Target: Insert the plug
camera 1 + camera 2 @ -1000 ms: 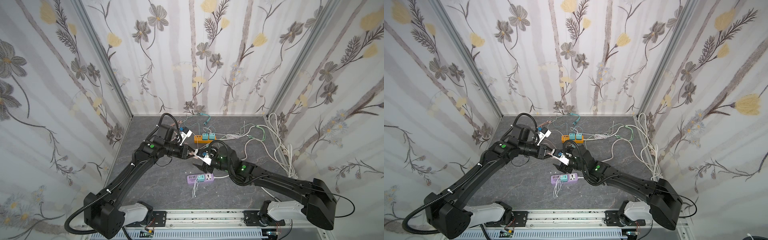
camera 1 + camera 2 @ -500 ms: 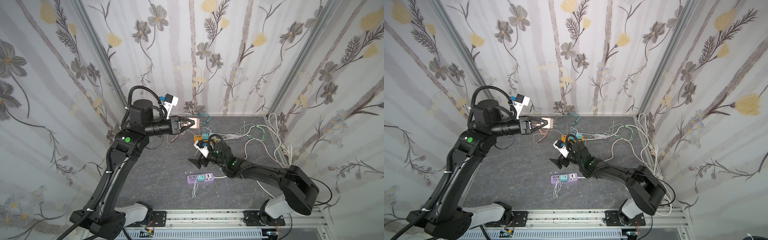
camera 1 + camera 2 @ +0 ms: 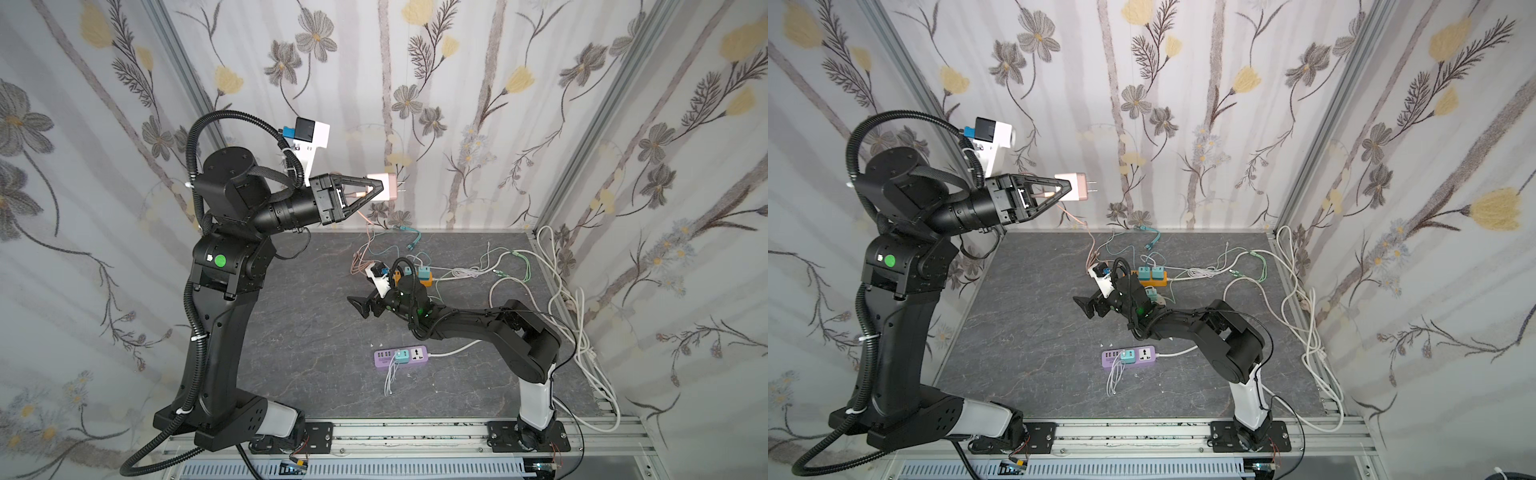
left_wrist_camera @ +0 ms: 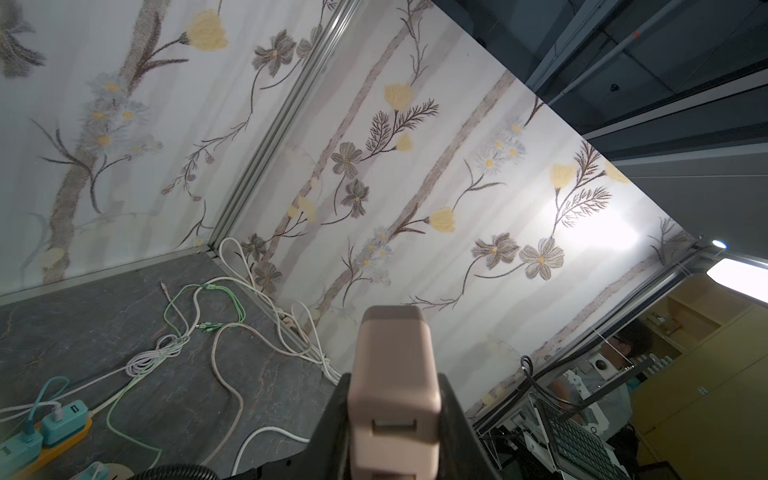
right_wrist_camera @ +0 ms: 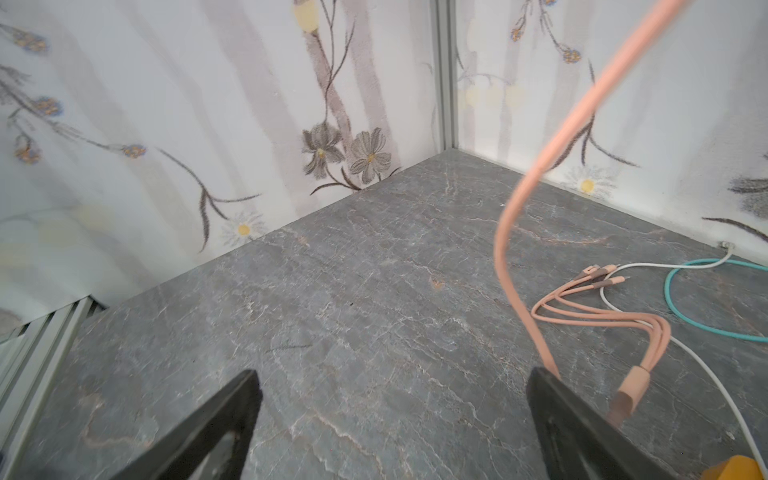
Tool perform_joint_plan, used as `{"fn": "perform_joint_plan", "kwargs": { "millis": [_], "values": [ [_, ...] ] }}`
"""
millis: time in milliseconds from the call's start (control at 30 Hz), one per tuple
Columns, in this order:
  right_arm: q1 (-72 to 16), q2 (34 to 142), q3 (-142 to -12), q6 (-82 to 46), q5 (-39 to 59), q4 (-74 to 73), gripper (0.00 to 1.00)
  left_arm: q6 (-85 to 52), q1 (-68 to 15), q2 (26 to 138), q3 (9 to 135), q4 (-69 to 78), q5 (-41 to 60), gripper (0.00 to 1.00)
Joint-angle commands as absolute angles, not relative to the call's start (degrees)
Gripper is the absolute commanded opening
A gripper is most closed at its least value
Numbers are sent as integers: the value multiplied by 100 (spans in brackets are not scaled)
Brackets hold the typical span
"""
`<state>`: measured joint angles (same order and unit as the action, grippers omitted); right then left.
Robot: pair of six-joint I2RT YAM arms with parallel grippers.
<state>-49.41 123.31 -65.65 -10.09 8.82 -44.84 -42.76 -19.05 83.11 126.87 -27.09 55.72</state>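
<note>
Holding the pink square charger plug point(image 3: 389, 188) clamped in my left gripper point(image 3: 376, 192), high above the middle of the grey marbled tabletop point(image 3: 316, 332), prongs level; I judge this the carry step. My right gripper point(image 3: 358, 306) hangs low over the middle, jaws apart, empty. Next calls for lowering the plug, tipping its prongs down, and lining them over the purple power strip's point(image 3: 401, 356) free socket near the front edge

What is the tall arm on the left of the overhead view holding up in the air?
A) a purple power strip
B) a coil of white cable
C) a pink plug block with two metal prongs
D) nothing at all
C: the left gripper is clamped on the pink plug, whose two prongs stick out beyond the fingertips.
</note>
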Motion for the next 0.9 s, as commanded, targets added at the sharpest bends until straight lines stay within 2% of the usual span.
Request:
{"fn": "perform_joint_plan", "kwargs": {
  "millis": [0,133,300,400,700,867],
  "values": [
    [-4939,12477,-6619,-1391,-25,-5000,98,-4594,-1868,8423,12955,-2381,5821,0],
    [-4939,12526,-6618,-1140,37,-4961,97,-4694,-1804,8466,13104,-2321,5883,0],
    [-4986,12848,-6753,-920,685,-5401,92,-4799,-1797,8454,13070,-2221,5949,0],
    [-5057,13113,-6860,-678,1211,-5751,93,-4816,-1784,8430,13069,-2219,5959,0],
    [-5094,13183,-6847,-488,1741,-5969,94,-4812,-1750,8423,13078,-2233,6003,0],
    [-5080,13102,-6693,-798,1374,-6253,92,-4791,-1733,8442,13062,-2233,6025,0]
  ]
}}
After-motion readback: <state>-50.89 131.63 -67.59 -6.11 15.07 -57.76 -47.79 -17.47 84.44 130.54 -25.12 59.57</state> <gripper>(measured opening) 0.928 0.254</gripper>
